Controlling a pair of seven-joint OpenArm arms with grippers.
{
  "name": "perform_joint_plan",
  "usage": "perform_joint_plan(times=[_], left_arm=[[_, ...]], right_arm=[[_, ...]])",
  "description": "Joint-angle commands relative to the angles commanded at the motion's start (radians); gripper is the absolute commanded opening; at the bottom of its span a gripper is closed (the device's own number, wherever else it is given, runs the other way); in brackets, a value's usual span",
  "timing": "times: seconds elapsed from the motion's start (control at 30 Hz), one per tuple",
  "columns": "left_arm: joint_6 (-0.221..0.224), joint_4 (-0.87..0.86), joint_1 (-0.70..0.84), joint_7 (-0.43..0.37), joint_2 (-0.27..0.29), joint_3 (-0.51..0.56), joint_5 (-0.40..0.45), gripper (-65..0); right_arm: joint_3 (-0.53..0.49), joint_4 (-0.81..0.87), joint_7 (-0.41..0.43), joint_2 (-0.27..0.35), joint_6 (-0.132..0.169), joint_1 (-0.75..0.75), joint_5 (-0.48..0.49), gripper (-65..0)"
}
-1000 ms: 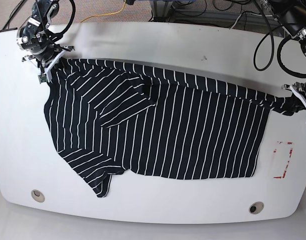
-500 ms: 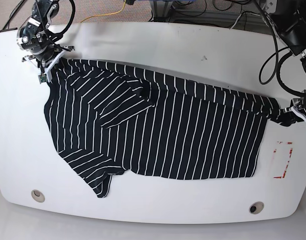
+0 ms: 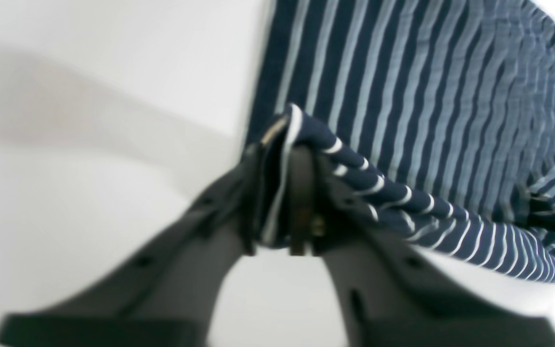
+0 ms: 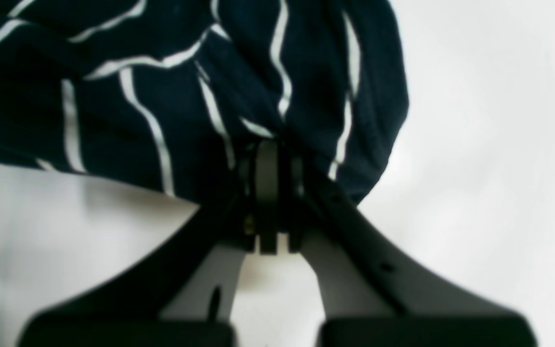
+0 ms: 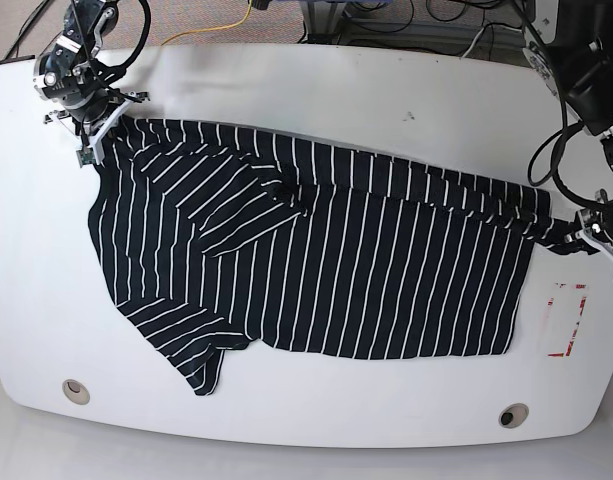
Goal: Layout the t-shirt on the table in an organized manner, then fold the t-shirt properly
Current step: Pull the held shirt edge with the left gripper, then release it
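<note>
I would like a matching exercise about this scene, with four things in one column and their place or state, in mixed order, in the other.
1. left gripper
2. right gripper
3. t-shirt
4. red mark

A. on the tabletop, near the base view's right edge
B. holding cloth at the base view's upper left
C. dark with thin white stripes
D. holding cloth at the end of the shirt's far edge, on the base view's right

Pairs: 1-D, 2-B, 3-C, 4-A
</note>
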Motion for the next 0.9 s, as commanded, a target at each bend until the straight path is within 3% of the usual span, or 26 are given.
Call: perform_joint_plan(times=[0.37, 0.6, 0.73, 0.9], left_arm=[[0.0, -0.092, -0.026, -0.143, -0.003, 0.121, 0.0, -49.2], [0.0, -0.15, -0.071, -0.173, -0.043, 0.199, 0.0, -48.1], [-0.006, -0.137, -0.081, -0.172, -0.075, 0.207, -0.008, -38.2], [-0.092, -0.06, -0.071, -0.172, -0.112, 0.201, -0.041, -25.0]], right_arm=[[-0.002, 0.0, 0.0, 0.0, 0.0, 0.002, 0.0, -64.5], [-0.003, 0.0, 0.0, 0.0, 0.0, 0.002, 0.0, -64.5], [-0.003, 0.0, 0.0, 0.0, 0.0, 0.002, 0.0, -64.5], [-0.003, 0.002, 0.0, 0.0, 0.0, 0.002, 0.0, -64.5]])
